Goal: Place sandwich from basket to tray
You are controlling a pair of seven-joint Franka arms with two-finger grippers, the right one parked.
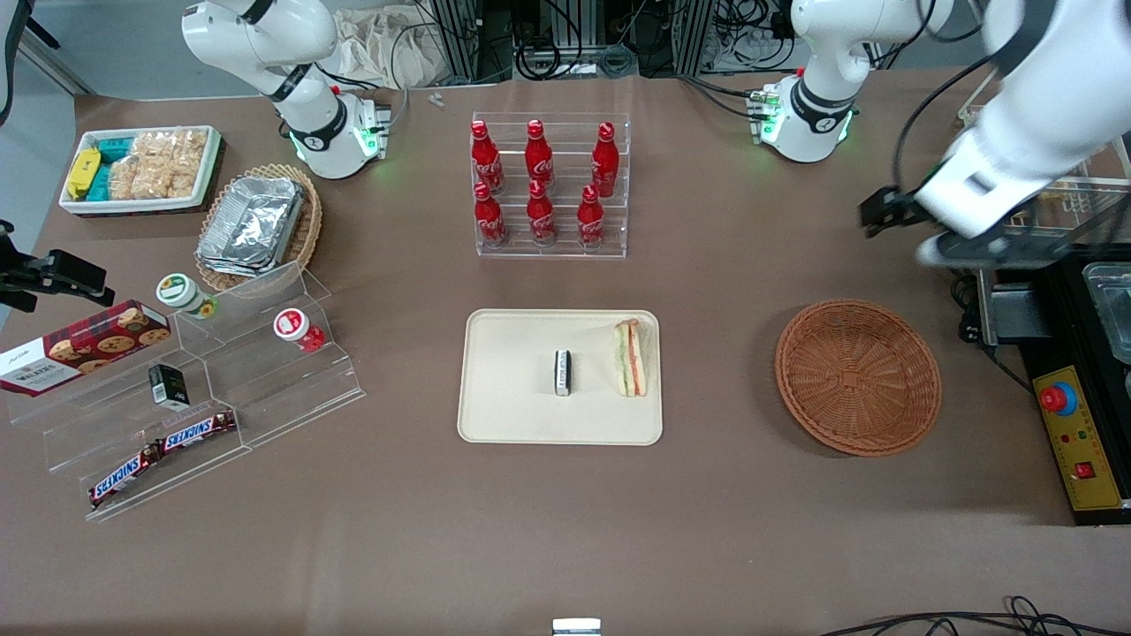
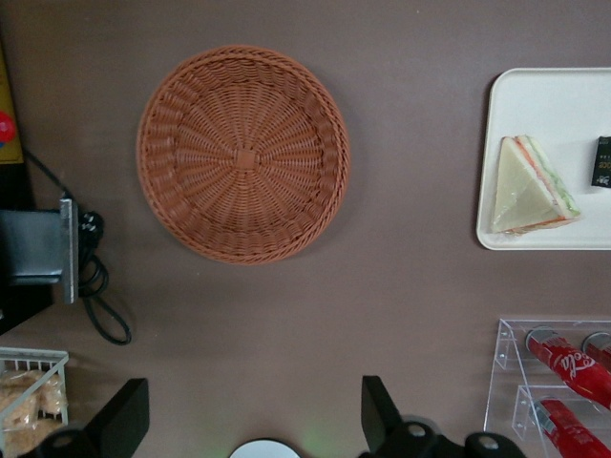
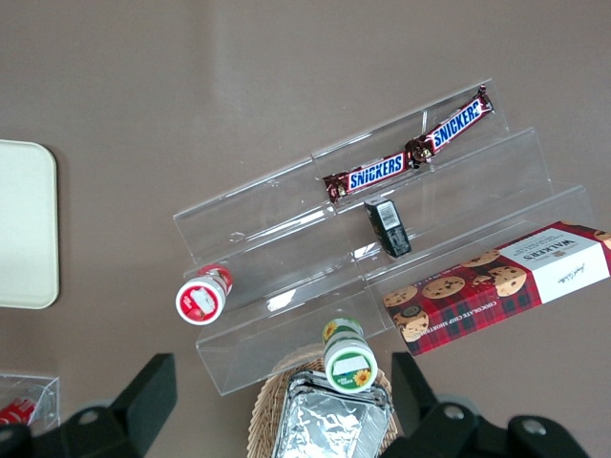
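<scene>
**A:** Closest up, how does the end effector (image 2: 253,405) stand?

**B:** Its fingers (image 2: 129,420) are spread wide and grip nothing. It hangs above the desk (image 1: 565,530) at the working arm's end, clear of the basket (image 1: 857,377).

**A:** And the sandwich (image 1: 631,357)?

**B:** It lies on the tray (image 1: 504,397), by the rim closest to the basket. A small black-and-white block (image 1: 562,372) sits near it, not touching. Red bottles (image 1: 539,181) stand farther from the camera.

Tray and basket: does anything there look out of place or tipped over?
Nothing stands out. The sandwich lies on the tray beside the small black block; the basket is empty. The open end effector hangs above the table, holding nothing.
</scene>
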